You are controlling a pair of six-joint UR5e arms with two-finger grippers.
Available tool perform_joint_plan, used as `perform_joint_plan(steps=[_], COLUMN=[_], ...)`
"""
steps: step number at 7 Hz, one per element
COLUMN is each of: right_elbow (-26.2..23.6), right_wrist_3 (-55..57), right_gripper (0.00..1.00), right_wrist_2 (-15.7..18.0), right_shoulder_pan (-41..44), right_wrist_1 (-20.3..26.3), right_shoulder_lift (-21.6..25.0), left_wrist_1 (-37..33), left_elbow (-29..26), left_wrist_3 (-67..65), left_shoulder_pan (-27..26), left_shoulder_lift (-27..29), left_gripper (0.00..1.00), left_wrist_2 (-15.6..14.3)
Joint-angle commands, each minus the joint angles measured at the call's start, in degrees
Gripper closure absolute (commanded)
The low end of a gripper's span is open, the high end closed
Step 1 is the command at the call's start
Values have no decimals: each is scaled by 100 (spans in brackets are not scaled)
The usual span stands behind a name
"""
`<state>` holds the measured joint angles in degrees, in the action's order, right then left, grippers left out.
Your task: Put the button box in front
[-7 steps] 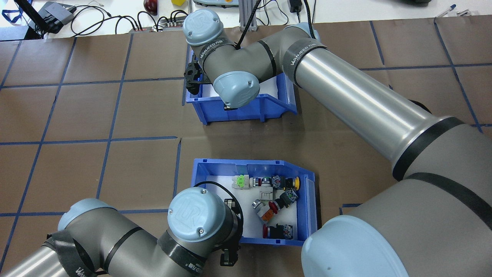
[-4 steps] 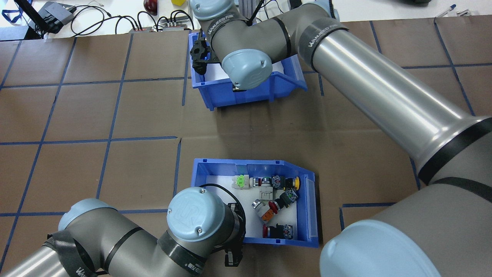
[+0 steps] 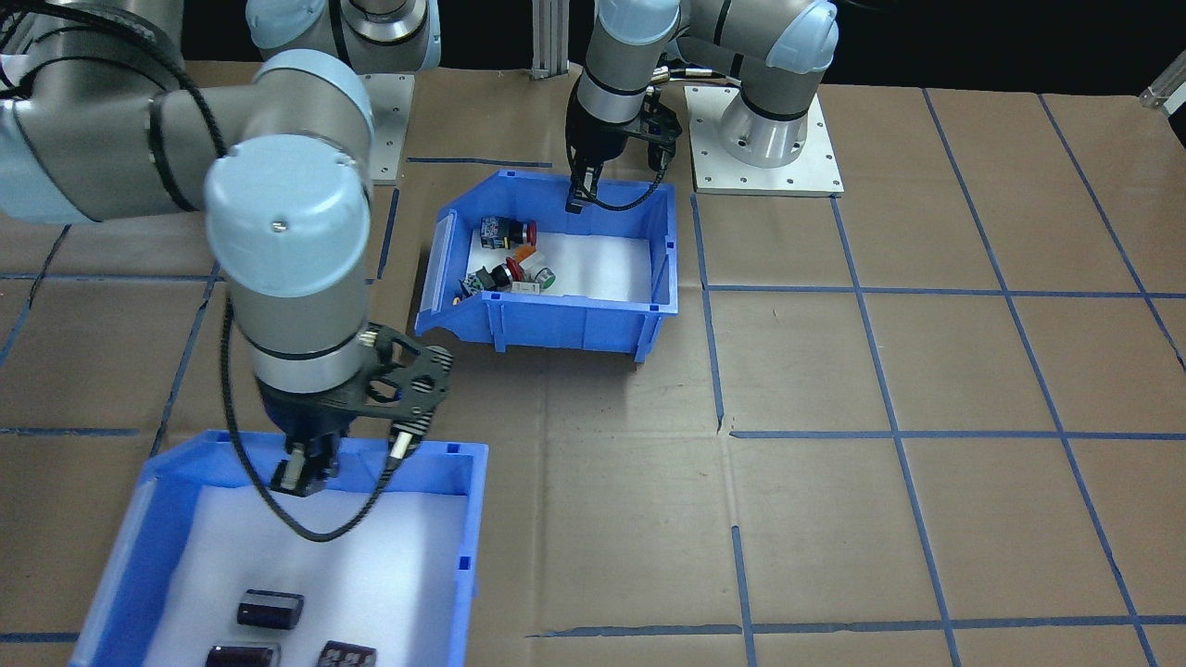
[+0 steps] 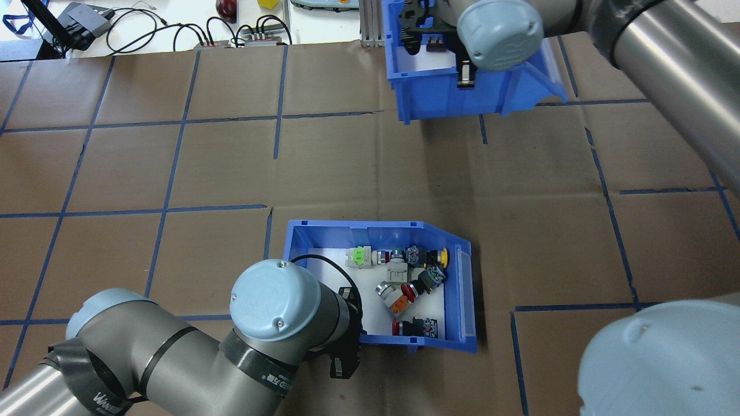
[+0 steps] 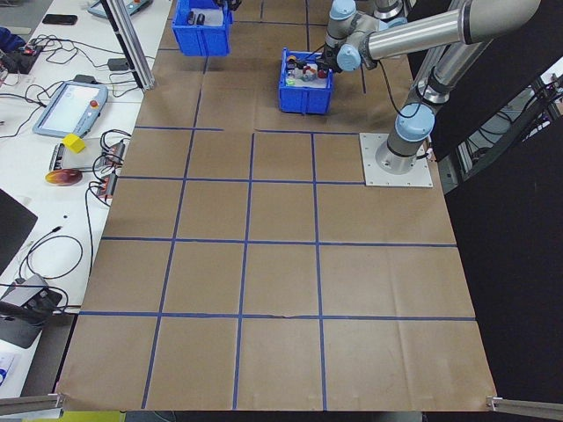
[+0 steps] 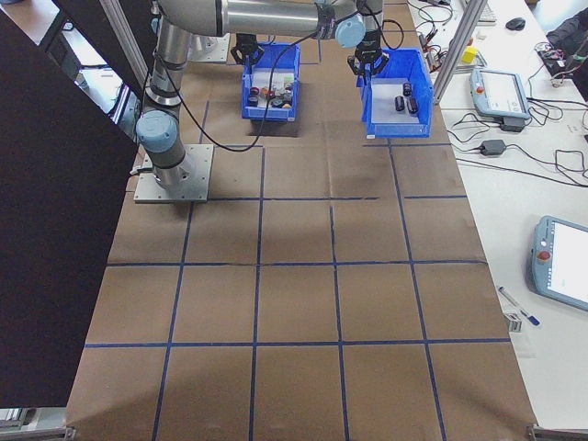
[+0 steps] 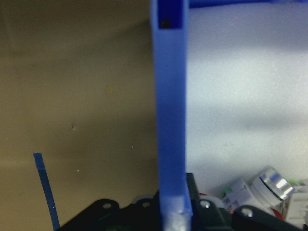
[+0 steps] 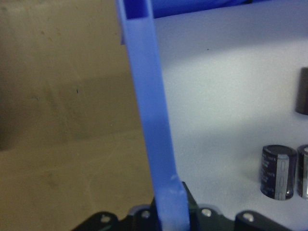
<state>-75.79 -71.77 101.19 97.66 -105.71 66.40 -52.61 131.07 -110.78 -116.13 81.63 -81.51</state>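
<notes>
Here, left gripper point(image 3: 580, 199) clamped on button box point(image 3: 556, 320) back wall, box just lifted off table.

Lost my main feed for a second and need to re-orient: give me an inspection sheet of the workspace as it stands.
Surface: table covered in brown paper with a blue tape grid.
Job's things: button box held just above the table near the robot, push-buttons inside on its white liner.
Clutter: second blue bin holding black cylinders, up off the table at the far side.
Grippers: left gripper shut on the button box's wall; right gripper shut on the second blue bin's wall.
Cables: black cable looped at each wrist; loose leads on the white bench.
Surroundings: teach pendant and pens on the side bench; people: nothing seen.
</notes>
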Motion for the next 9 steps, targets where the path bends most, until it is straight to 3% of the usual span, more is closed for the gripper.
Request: perform_joint_plan(steps=[1,2,3,5,7,9], right_elbow=[-811,-1250,-1663,-2385,-3158,-3512], right_wrist_3=[-510,-566,-558,-1011,-1653,-2059], right_gripper=[95,95,95,95,95,95], right_wrist_2=[-46,-73,-334,-416,-398,-416], right_shoulder_pan=[-719,-966,-1142,-1406,-1495,-1801], right_wrist_1=[-80,-116,-142,-344,-982,-1127], right_shoulder_lift=[669,1020,1311,1847,2261,2543], left_wrist_1=[-452,-452,-391,-364,-216,-215], left_elbow=[-885,-1473,-2114,-3425,-4042,-4343], left_wrist_3=[923,962,1119,1120,1033,1006], left_shoulder_pan=[816,1151,1180,1163,1154,1093], left_shoulder_lift=[377,867,1498,2774,3462,3754], left_gripper=[100,100,100,100,100,100], left_wrist_2=[-295,-235,-234,-243,-234,-225])
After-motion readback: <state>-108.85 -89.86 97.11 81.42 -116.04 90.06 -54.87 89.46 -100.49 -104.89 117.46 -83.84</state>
